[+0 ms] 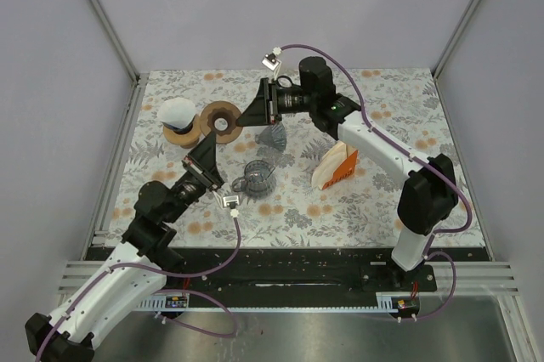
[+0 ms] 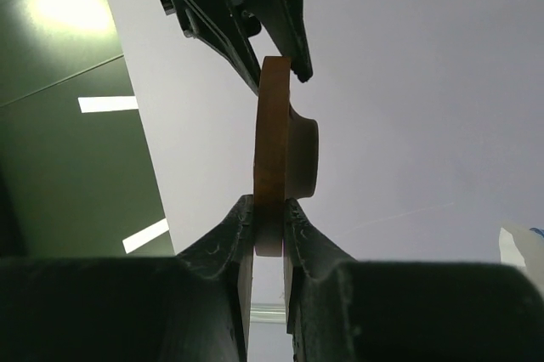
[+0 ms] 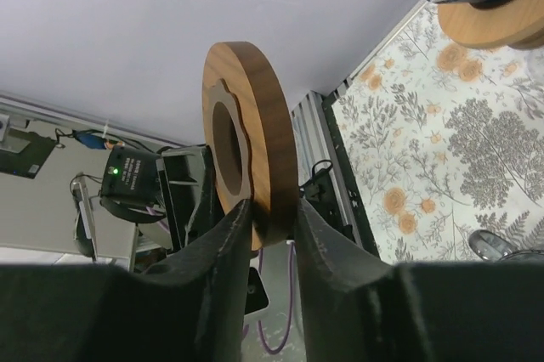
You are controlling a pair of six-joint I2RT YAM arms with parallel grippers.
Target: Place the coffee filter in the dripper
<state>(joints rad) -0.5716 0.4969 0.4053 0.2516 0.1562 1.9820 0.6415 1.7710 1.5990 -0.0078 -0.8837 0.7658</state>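
A brown wooden dripper ring is held flat above the table between both grippers. My left gripper is shut on its near rim, and the ring shows edge-on in the left wrist view. My right gripper is closing on its right rim, with the ring between the fingers. A stack of paper coffee filters stands in an orange holder to the right. A grey glass cone lies under the right wrist. A second wooden ring carries a white cone at the left.
A clear glass mug stands on the floral mat near the middle. The white-topped ring also shows in the right wrist view. Grey walls and metal rails enclose the table.
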